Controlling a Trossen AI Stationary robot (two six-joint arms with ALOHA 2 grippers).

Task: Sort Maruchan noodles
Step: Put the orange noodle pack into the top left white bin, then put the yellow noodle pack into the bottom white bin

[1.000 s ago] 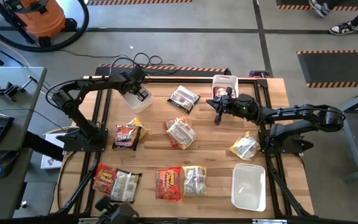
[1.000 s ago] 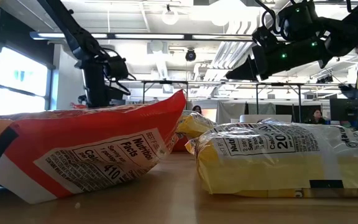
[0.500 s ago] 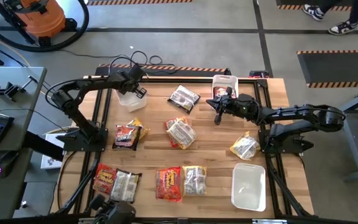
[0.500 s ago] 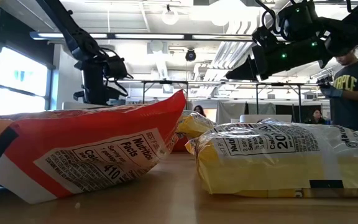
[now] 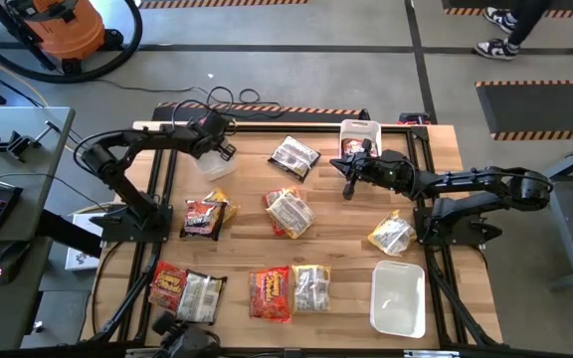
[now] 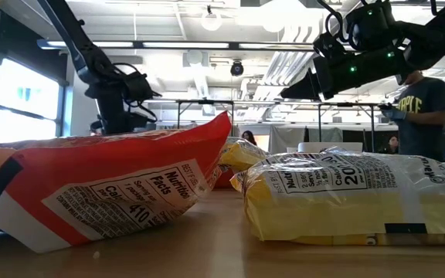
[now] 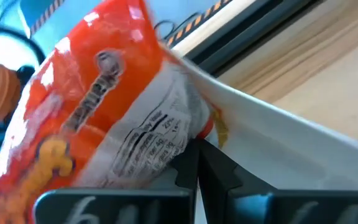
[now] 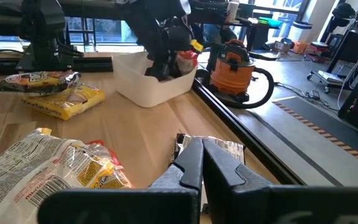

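Your left hand [image 5: 210, 127] is clamped on a crinkly red-orange noodle packet [image 7: 98, 118] over the white rectangular plastic bin [image 5: 210, 162] at the surface's far left corner. Your right hand [image 5: 349, 189], fingers closed and empty, hovers near the far edge; other packets lie scattered across the wooden surface [image 5: 351, 234]

Robotics lab: shop vac [image 5: 63, 25], hazard-taped floor [image 5: 540, 85]

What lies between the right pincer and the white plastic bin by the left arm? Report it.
A dark brown-silver crinkly noodle packet lies between the right pincer and that white bin; the high view shows it.
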